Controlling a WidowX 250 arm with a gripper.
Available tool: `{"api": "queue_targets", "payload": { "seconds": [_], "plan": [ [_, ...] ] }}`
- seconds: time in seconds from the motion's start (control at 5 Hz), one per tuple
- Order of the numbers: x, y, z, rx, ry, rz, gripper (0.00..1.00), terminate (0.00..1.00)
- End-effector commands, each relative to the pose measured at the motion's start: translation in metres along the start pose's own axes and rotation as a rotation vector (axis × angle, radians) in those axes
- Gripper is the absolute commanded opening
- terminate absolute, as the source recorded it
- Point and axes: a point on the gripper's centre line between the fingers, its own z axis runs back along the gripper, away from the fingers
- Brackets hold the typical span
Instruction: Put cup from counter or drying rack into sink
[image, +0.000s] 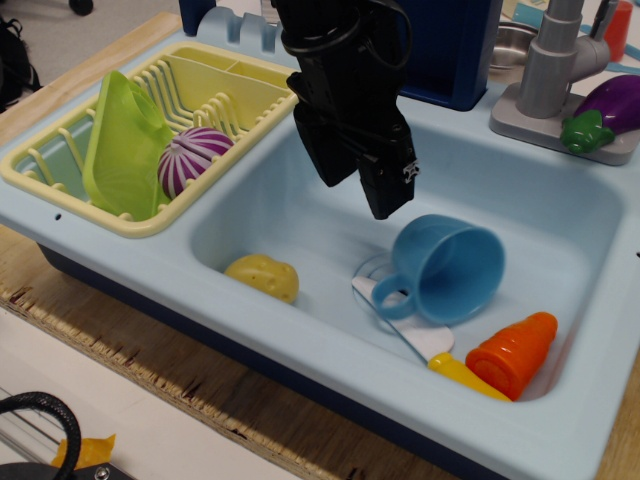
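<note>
The medium-blue cup (447, 268) lies on its side on the floor of the light blue sink (545, 215), its mouth facing right and its loop handle toward the front. It covers the drain hole and rests partly on a white knife. My black gripper (359, 190) hangs above the sink just left of and above the cup. It is open and holds nothing. The pale yellow drying rack (150, 222) sits on the light blue counter (150, 255) at the left.
The rack holds a green plate (125, 145) and a purple striped ball (190, 158). In the sink lie a yellow lump (263, 277), a white knife with a yellow handle (462, 374) and an orange carrot (512, 352). A grey faucet (550, 70), an eggplant (612, 108) and a navy box (445, 50) stand behind.
</note>
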Motion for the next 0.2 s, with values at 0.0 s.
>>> {"api": "queue_targets", "payload": {
  "seconds": [0.0],
  "plan": [
    [0.0035,0.0037,0.0061,0.014,-0.026,0.004,1.00,1.00]
  ]
}}
